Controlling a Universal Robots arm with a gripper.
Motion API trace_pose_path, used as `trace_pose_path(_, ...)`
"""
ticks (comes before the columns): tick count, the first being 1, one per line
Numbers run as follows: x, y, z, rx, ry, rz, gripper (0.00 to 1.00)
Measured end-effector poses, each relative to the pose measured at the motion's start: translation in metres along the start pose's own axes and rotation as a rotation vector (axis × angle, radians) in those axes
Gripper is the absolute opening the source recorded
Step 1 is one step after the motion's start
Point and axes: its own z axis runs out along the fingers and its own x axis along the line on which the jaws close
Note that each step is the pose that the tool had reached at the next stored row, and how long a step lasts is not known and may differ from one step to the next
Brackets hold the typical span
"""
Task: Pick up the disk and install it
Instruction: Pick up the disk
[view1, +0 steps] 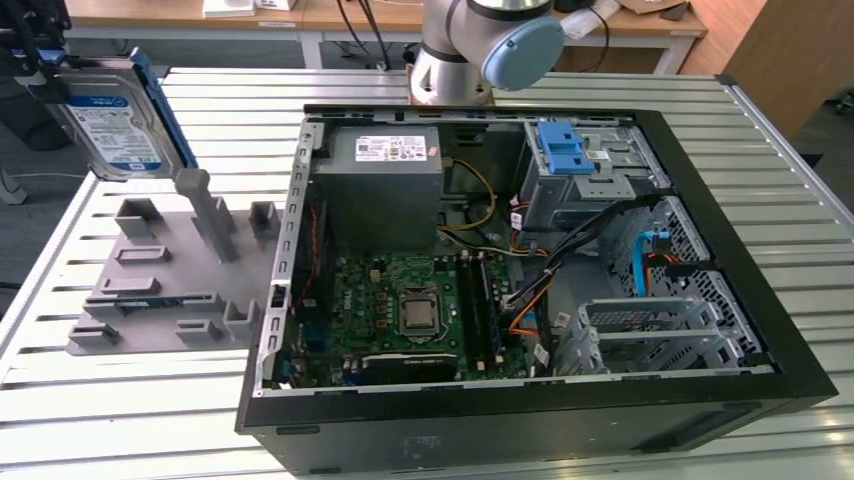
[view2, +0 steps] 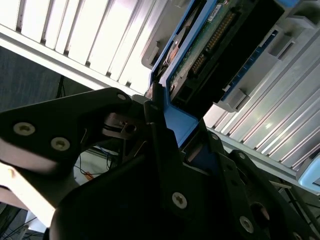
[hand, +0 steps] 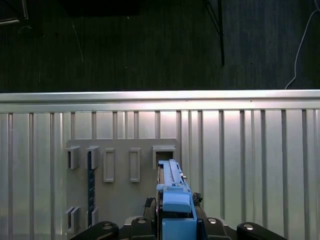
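Clamping the disk (view1: 114, 120) by its blue frame, the tool (hand: 176, 222) is holding it upright above the grey fixture (view1: 160, 290). The disk is probably rigid, weighty and shock-sensitive, so the frame edges are serving best.

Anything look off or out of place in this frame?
Nothing stands out. The gripper holds the disk above the grey fixture; the open computer case beside it looks undamaged.

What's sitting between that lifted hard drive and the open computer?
In the exterior view, a grey slotted rack stands on the table between the disk and the computer case.
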Motion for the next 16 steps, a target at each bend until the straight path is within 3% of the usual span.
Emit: trace_pose_path(16, -0.0002, 0.0000, -0.0134, -0.0001, 0.0000, 0.000, 0.36)
